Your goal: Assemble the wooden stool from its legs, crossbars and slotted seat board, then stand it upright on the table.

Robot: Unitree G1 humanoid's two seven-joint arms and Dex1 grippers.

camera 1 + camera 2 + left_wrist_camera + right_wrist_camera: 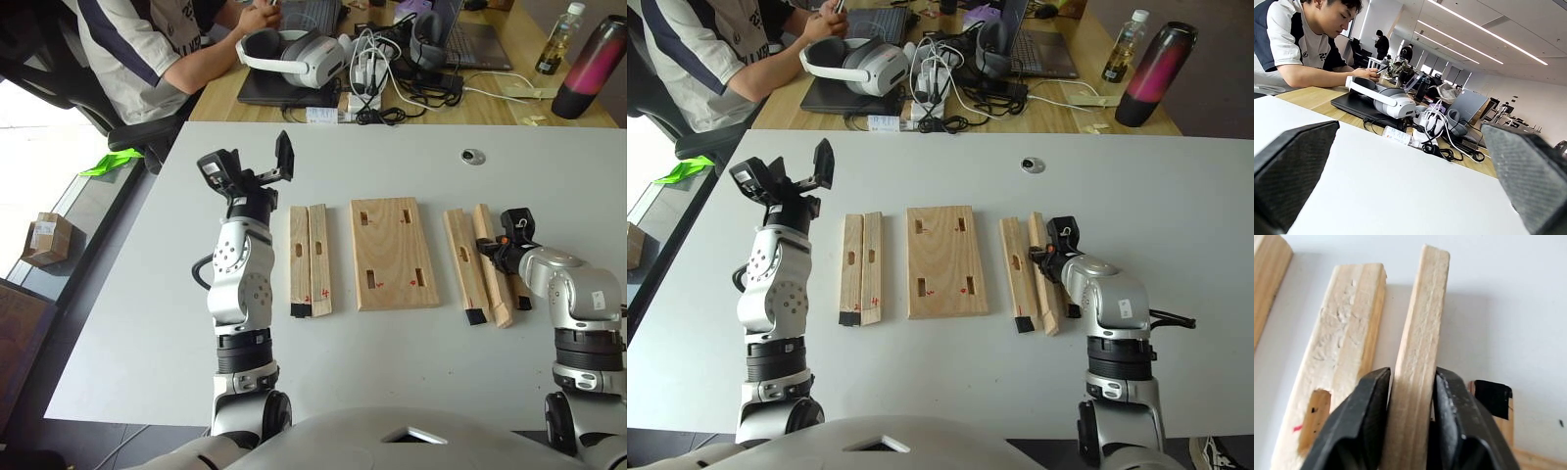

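The slotted seat board [394,253] lies flat in the middle of the white table [392,362]. To its left, two wooden legs [310,259] lie side by side. To its right lies another slotted leg [462,262], and beside that a wooden leg [1418,342] stands on its narrow edge. My right gripper [1410,401] is shut on this upright leg, low at the table [493,247]. My left gripper [253,162] is raised above the table, left of the left pair. It is open, and nothing sits between its pads [1293,166].
A cable grommet [474,156] sits in the table near the back edge, slightly right of centre. Behind the table, a wooden desk holds a white headset [289,51], laptops, cables and two bottles [590,67]. A person sits at that desk, far left. The table's front area is bare.
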